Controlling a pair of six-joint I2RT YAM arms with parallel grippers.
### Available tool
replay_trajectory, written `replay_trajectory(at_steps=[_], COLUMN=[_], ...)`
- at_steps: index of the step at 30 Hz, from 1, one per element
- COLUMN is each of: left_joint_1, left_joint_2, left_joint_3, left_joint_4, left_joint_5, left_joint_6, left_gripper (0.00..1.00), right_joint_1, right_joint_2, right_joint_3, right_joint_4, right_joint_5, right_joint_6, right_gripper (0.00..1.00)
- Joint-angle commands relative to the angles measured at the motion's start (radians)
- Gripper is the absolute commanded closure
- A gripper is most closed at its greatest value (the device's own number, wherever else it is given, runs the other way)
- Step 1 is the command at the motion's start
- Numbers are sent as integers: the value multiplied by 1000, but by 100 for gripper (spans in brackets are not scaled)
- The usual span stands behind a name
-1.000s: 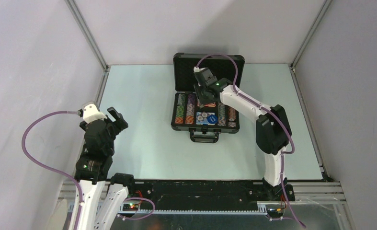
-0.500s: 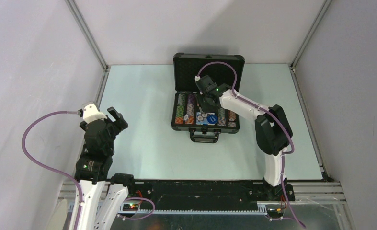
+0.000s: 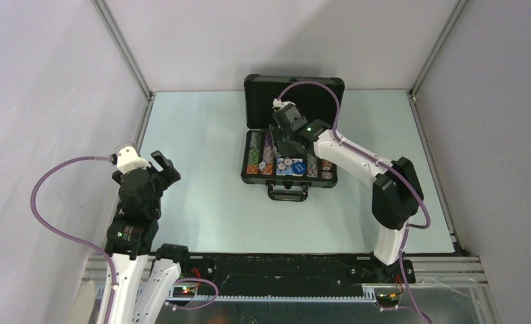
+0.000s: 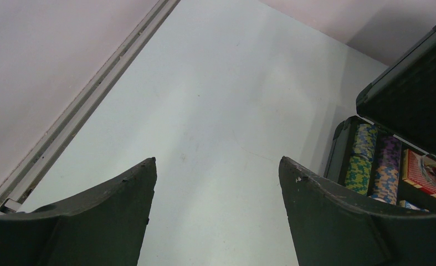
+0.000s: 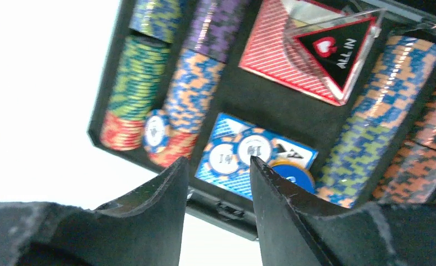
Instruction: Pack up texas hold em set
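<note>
Below right gripper (image 5: 218, 166), narrowly parted and empty: open black hard case (image 5: 102, 119), foam-lined, packed with ribbed rows of striped chips (image 5: 138, 83). Just ahead of fingertips: red-patterned deck (image 5: 276, 50) topped by clear-edged triangular marker (image 5: 337, 52), "ALL IN" lettering legible in wrist view only. Directly beneath: round buttons (image 5: 255, 147) on blue card (image 5: 229, 128). From top view alone: lid (image 3: 259, 101) upright, handle (image 3: 288, 192) nearest. Left gripper (image 4: 215, 166) spread wide, empty, case well off to its right.
</note>
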Motion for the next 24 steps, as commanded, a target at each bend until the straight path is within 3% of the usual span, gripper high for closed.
replay_trajectory(at_steps=[1, 11, 24], left_joint_1=[7, 9, 8], left_joint_2=[-3, -4, -7], left_joint_3=[-8, -9, -8], left_joint_4=[23, 24, 25], left_joint_5=[11, 14, 18], left_joint_6=[18, 19, 18], left_gripper=[14, 14, 14], right_joint_1=[34, 36, 31], right_joint_2=[-104, -84, 0], right_joint_3=[-45, -142, -162], right_joint_4=[98, 226, 267], right_joint_5=[-37, -204, -241], right_joint_6=[133, 337, 387], right_gripper=[49, 51, 56])
